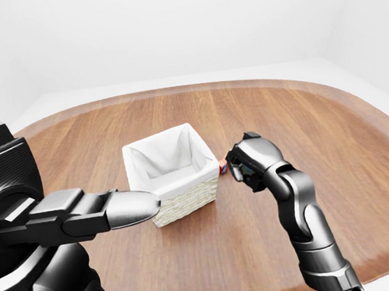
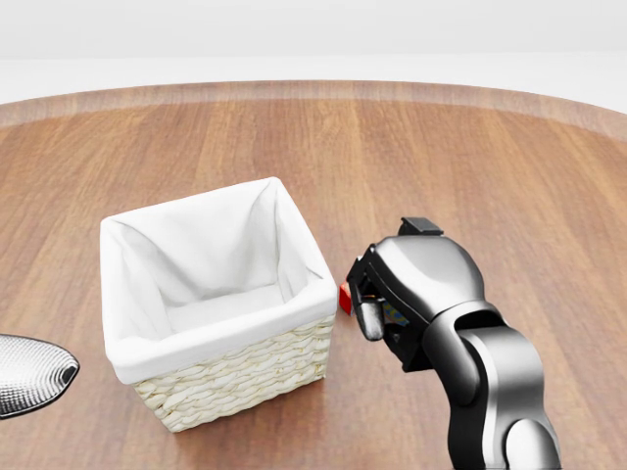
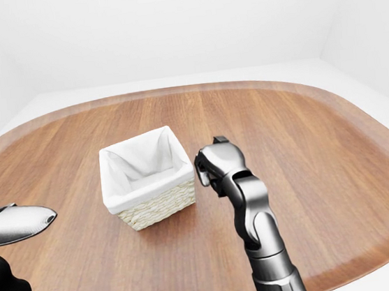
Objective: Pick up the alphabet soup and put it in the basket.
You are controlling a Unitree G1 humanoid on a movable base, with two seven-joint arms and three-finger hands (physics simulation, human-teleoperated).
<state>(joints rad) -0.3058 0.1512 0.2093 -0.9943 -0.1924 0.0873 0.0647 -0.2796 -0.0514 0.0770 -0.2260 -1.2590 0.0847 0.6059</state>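
On the wooden bench [image 2: 470, 157] stands a wicker basket [image 2: 245, 377] with a white cloth lining, and no can of alphabet soup shows in any view. The right robot hand [image 2: 377, 299] hangs just right of the basket in the head view, covering all but a red corner of a small box [image 2: 344, 298]; whether its fingers are open or closed cannot be told. The left robot hand [image 1: 128, 208] is raised at the left, fingers hidden.
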